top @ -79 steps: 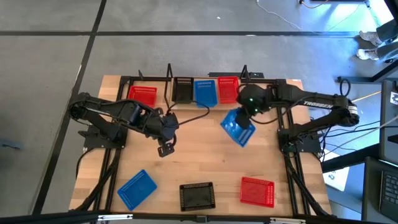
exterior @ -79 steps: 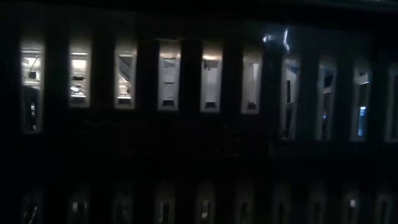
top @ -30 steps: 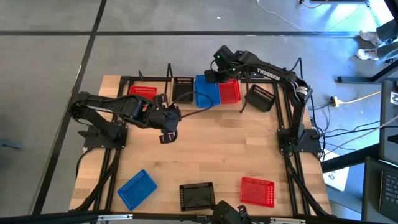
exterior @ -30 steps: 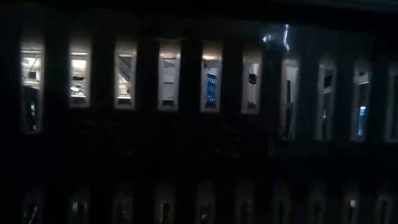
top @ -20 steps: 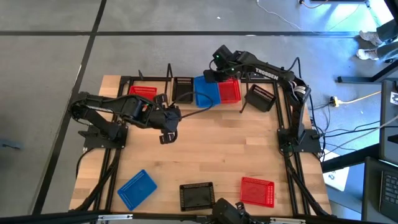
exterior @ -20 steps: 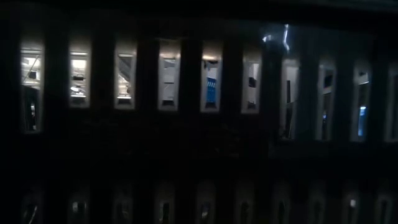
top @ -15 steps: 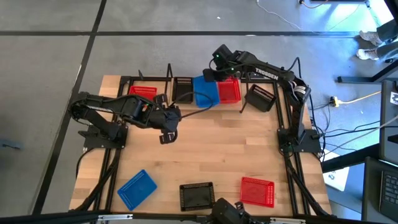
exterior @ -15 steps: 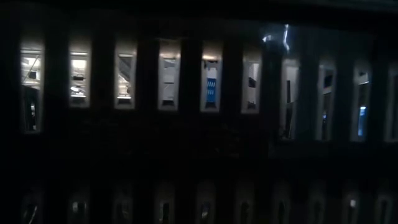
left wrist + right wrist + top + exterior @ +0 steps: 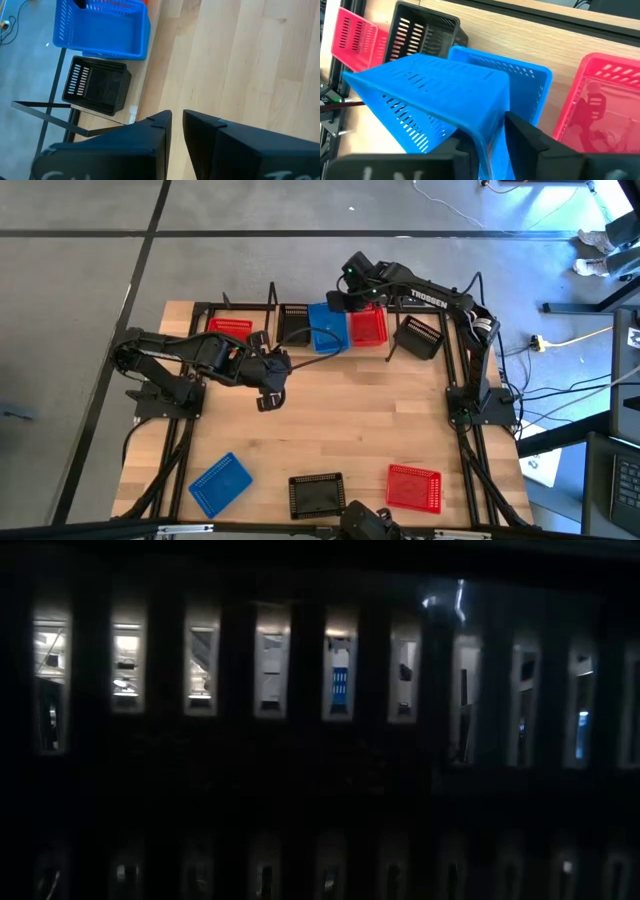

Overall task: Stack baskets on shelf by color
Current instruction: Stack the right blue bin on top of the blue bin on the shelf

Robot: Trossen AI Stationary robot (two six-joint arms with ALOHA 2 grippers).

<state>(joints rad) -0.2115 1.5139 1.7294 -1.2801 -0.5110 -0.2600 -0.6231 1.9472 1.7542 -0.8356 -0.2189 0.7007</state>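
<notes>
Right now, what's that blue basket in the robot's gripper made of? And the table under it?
The blue basket in the right gripper looks like plastic: one even bright colour, thin smooth walls, neat rows of moulded slots. The table looks like wood: pale planks with grain lines and a flat, lightly finished surface. The left gripper waits over bare table.

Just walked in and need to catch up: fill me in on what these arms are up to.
The right gripper has its jaws part open around the wall of a blue basket, letting it go tilted over another blue basket on the shelf, between a black basket and a red one. The left gripper waits mid-table, jaws nearly closed, empty. Three baskets remain along the near edge.
</notes>
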